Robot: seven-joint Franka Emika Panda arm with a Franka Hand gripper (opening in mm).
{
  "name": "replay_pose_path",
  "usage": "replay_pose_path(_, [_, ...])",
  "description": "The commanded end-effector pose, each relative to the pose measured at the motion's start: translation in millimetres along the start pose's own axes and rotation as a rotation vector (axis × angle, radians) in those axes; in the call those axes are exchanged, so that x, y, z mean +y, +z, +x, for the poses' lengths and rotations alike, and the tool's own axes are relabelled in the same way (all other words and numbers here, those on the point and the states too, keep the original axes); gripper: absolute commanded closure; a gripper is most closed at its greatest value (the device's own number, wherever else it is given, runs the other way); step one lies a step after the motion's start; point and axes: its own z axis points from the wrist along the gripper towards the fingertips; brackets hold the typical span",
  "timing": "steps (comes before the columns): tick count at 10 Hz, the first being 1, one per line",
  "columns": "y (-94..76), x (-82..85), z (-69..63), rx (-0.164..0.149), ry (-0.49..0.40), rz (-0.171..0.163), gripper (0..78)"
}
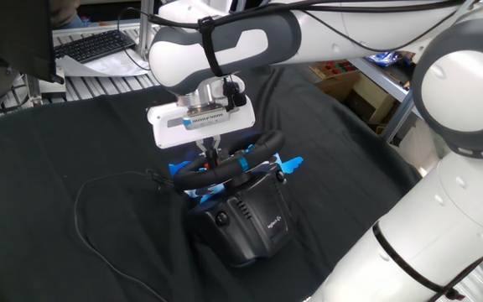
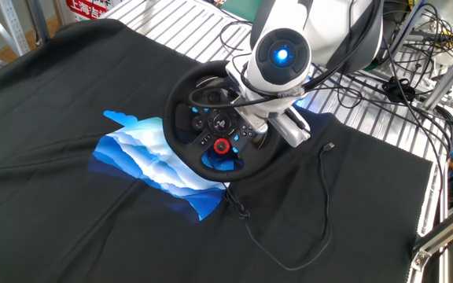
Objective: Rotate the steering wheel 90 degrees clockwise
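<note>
The steering wheel [image 1: 225, 169] sits on its base [image 1: 248, 220] on the cloth [image 1: 74, 143], end effector [image 1: 210, 156] directly above its rim.

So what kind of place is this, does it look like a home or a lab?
Most likely a robotics lab: a white robot arm works over a black cloth-covered table, with metal wire shelving, tangled black cables and a computer keyboard behind.

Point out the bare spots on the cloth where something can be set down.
Open black cloth lies in front of the blue wave print, and more lies beyond the loose cable toward the keyboard side. It is crowded around the steering wheel, where the hand and base sit.
</note>
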Motion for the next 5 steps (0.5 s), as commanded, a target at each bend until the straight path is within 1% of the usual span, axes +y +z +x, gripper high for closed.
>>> replay_pose_path(1, [-2.8, -1.0, 0.6, -0.015, 0.022, 0.001, 76.4])
replay_pose_path(2, [-4.4, -1.8, 0.9, -0.013, 0.023, -0.001, 76.4])
replay_pose_path(3, [-8.6, -3.0, -1.0, -0.007, 0.027, 0.004, 76.4])
replay_pose_path(4, [-14.5, -5.5, -1.5, 0.002, 0.018, 0.001, 76.4])
replay_pose_path(5, [-16.7, -5.2, -3.4, 0.002, 0.018, 0.000, 76.4])
